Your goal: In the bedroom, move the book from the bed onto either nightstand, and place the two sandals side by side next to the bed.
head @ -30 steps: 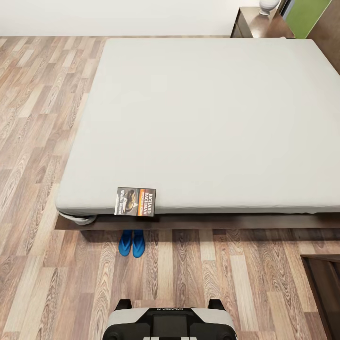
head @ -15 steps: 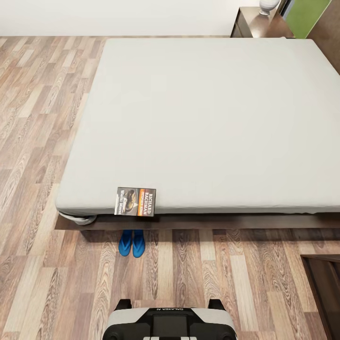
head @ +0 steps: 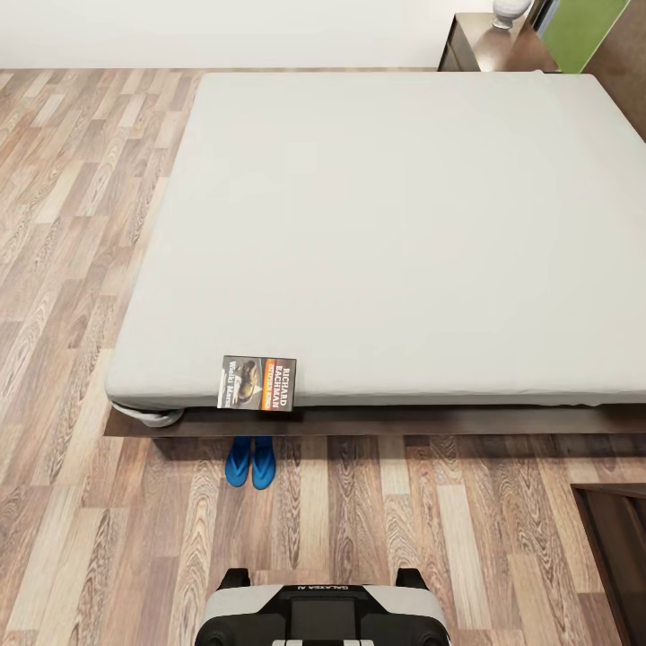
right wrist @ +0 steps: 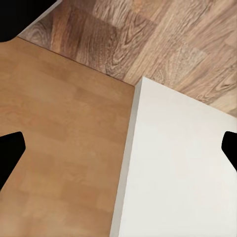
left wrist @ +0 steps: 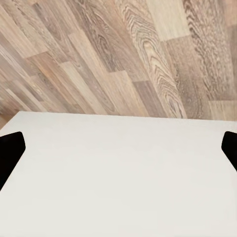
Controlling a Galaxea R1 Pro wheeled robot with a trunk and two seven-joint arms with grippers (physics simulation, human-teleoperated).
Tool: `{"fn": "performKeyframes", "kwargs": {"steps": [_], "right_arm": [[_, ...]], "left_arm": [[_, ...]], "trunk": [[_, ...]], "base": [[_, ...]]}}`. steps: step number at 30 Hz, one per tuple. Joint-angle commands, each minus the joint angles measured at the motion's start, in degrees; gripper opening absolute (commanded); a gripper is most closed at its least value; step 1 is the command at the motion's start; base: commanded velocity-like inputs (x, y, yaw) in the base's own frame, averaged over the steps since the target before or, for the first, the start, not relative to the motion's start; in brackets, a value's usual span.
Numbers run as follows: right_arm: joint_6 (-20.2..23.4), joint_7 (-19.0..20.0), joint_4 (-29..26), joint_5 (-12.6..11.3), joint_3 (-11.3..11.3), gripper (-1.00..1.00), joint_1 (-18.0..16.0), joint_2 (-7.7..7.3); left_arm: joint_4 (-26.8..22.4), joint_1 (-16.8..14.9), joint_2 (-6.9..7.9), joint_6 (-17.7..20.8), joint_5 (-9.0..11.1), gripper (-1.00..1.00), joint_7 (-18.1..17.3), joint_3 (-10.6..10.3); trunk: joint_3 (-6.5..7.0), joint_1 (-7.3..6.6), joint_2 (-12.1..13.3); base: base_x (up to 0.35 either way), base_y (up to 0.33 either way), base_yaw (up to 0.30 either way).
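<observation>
The robot faces a long side of the bed (head: 395, 224), its grey mattress stretching away toward 12 o'clock in the head view. The book (head: 257, 383) sits right at the near edge of the mattress, around 7 o'clock on the bed, its cover hanging slightly over the edge above the dark frame. Directly below it on the floor (head: 81, 224), the sandals (head: 250, 461) lie side by side, touching, their far ends tucked under the frame's shadow. Up at 1 o'clock, past the far corner of the bed, stands the nightstand (head: 489, 45) with a pale vase (head: 509, 12) on top, well apart from the book. At 6 o'clock the robot's own base (head: 321, 612) peeks into view, and at 4 o'clock a dark piece of furniture (head: 619, 547) cuts into the corner. On the left wrist camera, the left gripper (left wrist: 118, 148) has its dark fingertips (left wrist: 10, 150) wide apart at the picture's two sides, nothing between them, with a white surface and plank floor beyond. On the right wrist camera, the right gripper (right wrist: 118, 153) is likewise spread, its fingertips (right wrist: 10, 153) dark at either side, holding nothing, looking down on a tan panel, a white slab and wood planks.
</observation>
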Motion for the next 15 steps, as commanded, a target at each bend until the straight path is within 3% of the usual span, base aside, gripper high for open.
{"fn": "performKeyframes", "kwargs": {"steps": [1,15], "right_arm": [[0.1,0.0,-0.1,0.4,-0.1,1.00,0.0,0.00],[0.1,0.0,0.2,0.4,-0.1,1.00,0.0,-0.02]], "left_arm": [[0.0,0.0,-0.01,-0.1,0.2,1.00,0.2,-0.5],[0.0,0.8,-0.03,-0.1,0.2,1.00,0.2,-0.4]], "trunk": [[-0.02,0.01,0.0],[-0.02,0.01,0.0]], "base": [[0.000,0.000,0.000],[0.000,0.000,0.000]]}}
